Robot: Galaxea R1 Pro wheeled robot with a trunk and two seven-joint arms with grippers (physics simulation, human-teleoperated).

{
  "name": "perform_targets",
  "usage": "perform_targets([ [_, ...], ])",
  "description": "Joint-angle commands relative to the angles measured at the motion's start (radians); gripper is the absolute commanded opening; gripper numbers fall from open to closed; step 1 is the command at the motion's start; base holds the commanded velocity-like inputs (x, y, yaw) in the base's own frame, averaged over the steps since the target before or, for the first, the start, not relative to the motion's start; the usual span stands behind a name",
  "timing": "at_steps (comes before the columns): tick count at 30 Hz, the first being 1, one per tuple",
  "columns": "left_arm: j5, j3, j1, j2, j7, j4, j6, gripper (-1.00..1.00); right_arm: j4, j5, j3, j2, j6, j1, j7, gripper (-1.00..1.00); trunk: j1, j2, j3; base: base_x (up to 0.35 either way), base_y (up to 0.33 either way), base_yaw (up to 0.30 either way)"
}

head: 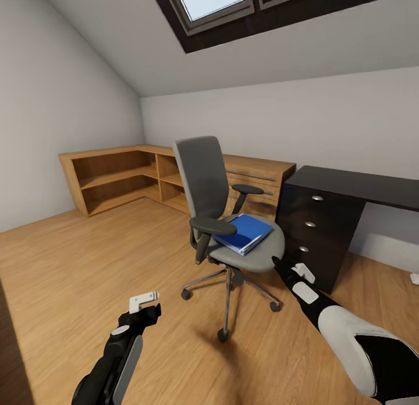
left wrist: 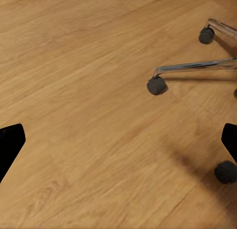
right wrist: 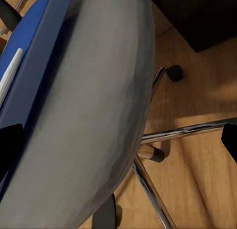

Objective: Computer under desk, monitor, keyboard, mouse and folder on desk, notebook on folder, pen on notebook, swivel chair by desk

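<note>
1. Head view: the swivel chair (head: 230,219) is standing on the wooden floor (head: 87,265) just beside the desk (head: 349,187), with the blue folder (head: 244,231) lying flat on its grey seat.
2. The right gripper (head: 288,270) is reaching to the seat's front edge, its fingers spread wide and holding nothing.
3. The left gripper (head: 145,303) is hanging low over bare floor near the chrome base, likewise spread.
4. Right wrist view: a thin white edge, possibly paper, is showing at the folder (right wrist: 29,66).

Light-wood corner shelving (head: 122,178) stands on the wooden floor (head: 87,265) beneath a skylight (head: 215,0)
</note>
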Motion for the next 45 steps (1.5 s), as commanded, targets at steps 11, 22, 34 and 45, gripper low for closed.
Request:
perform_targets([
  [11, 0.010, 0.000, 0.000, 0.000, 0.006, -0.001, 0.003, 1.00, 0.001, -0.004, -0.005, 0.001, -0.002, -0.001, 0.006, 1.00, 0.000, 0.000, -0.007, 0.000, 0.000, -0.003],
  [22, 0.011, 0.000, 0.000, -0.002, 0.006, -0.001, 0.003, 1.00, 0.000, -0.004, -0.005, 0.000, -0.002, -0.001, 0.006, 1.00, 0.000, 0.000, -0.023, 0.000, 0.000, 0.000],
  [34, 0.011, 0.000, 0.000, -0.001, 0.007, -0.001, 0.003, 1.00, 0.002, -0.004, -0.005, 0.002, -0.002, -0.001, 0.006, 1.00, 0.000, 0.000, -0.041, 0.056, 0.000, 0.000],
  [45, 0.011, 0.000, 0.000, -0.001, 0.007, -0.001, 0.003, 1.00, 0.002, -0.004, -0.004, 0.003, -0.003, -0.001, 0.008, 1.00, 0.000, 0.000, -0.044, 0.152, 0.000, 0.000],
])
